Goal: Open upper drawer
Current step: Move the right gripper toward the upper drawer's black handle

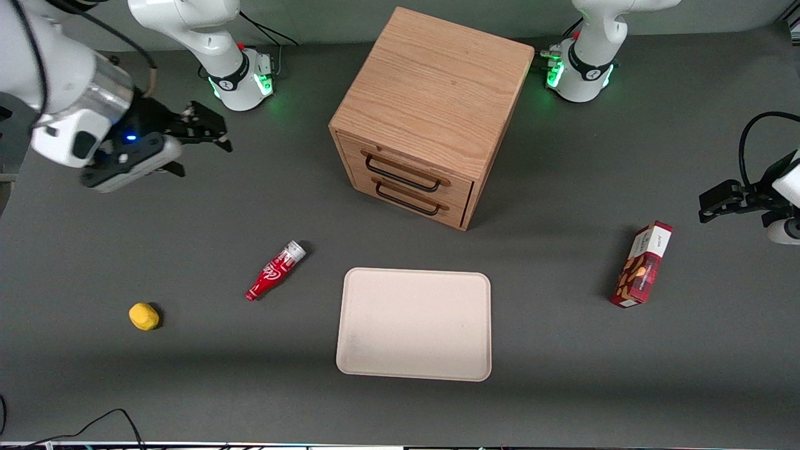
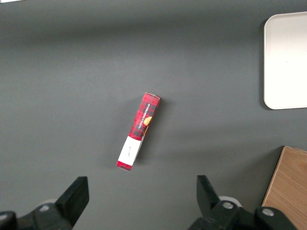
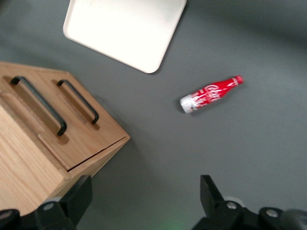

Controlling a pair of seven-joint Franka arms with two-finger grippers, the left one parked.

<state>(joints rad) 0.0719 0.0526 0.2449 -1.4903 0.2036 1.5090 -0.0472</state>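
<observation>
The wooden cabinet [image 1: 431, 94] stands at the table's middle with both drawers closed. The upper drawer [image 1: 409, 167] is the higher of its two light-oak fronts and carries a thin black bar handle [image 1: 402, 175]. The lower drawer's handle [image 1: 406, 201] sits just beneath. In the right wrist view the upper drawer's handle [image 3: 41, 106] is the longer bar, with the lower handle [image 3: 79, 101] beside it. My right gripper [image 1: 206, 134] hangs in the air toward the working arm's end of the table, well apart from the cabinet. It is open and empty [image 3: 145, 189].
A red cola bottle [image 1: 275, 270] lies on the table, also seen in the right wrist view [image 3: 211, 94]. A beige tray [image 1: 414, 324] lies nearer the front camera than the cabinet. A yellow object [image 1: 144, 316] and a red snack box [image 1: 642, 265] lie toward the table's two ends.
</observation>
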